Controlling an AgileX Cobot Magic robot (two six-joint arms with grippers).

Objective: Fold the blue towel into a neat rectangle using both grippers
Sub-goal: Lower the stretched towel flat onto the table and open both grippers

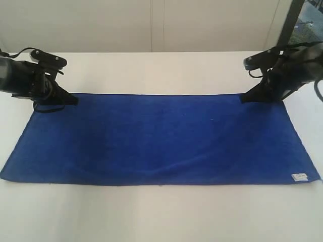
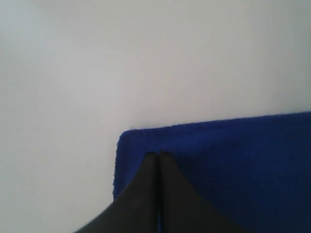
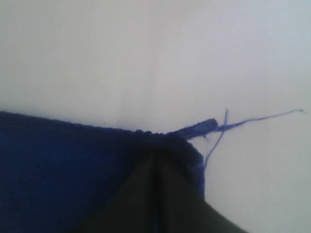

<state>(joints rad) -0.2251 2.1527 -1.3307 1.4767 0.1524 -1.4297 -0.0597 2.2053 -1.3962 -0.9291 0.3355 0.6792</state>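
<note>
You had left gripper [image 1: 74, 100] and right gripper [image 1: 244, 99] clenched on the towel [image 1: 161, 138] corners; its long edge opposite the label [image 1: 300, 176] ran between them.

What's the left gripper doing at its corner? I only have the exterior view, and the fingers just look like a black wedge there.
Observer: In the left wrist view, the left gripper has its jaws shut, with the tips on the blue towel just inside the corner. Whether cloth is pinched doesn't show.
Operator: Right side?
Observer: The right gripper is shut too, tips right at the towel's edge by the corner.
Operator: Anything loose there?
Observer: Yes, stray threads trail from that corner onto the white table.
</note>
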